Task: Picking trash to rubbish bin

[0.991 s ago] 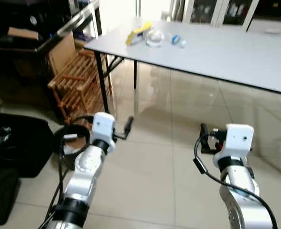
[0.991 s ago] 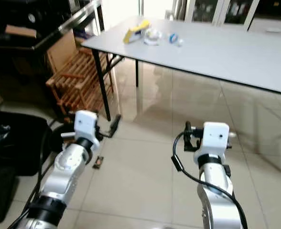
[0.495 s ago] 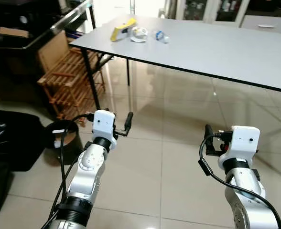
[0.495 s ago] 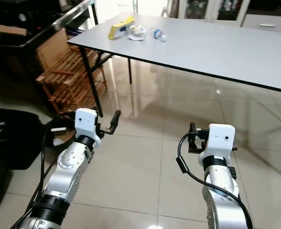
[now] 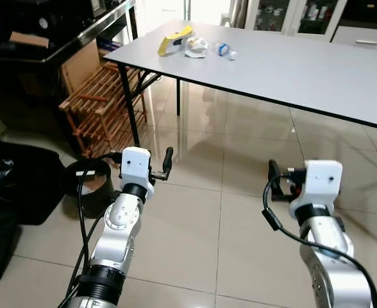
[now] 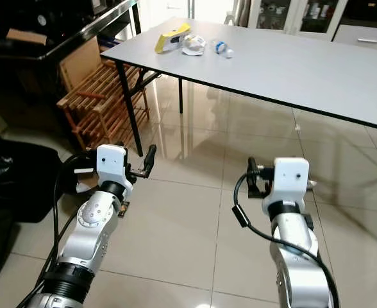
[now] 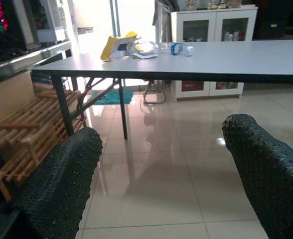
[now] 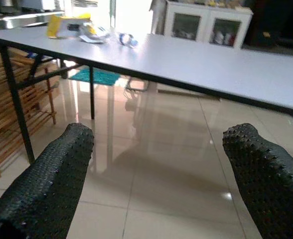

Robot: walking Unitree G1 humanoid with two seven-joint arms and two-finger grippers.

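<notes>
Three pieces of trash, a yellow carton, a crumpled wrapper and a small bottle, lie at the far corner of the grey table, top centre of the frame, well apart from both grippers. The left gripper and right gripper, low in the frame, are spread wide and hold nothing. I judge this the approach step: next, walk closer and reach for one piece; the dark bin stands at lower left.

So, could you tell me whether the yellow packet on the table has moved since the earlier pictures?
No. The yellow packet lies at the table's far left corner beside the crumpled white wrapper, just as before; its shift in the picture comes from the camera.
</notes>
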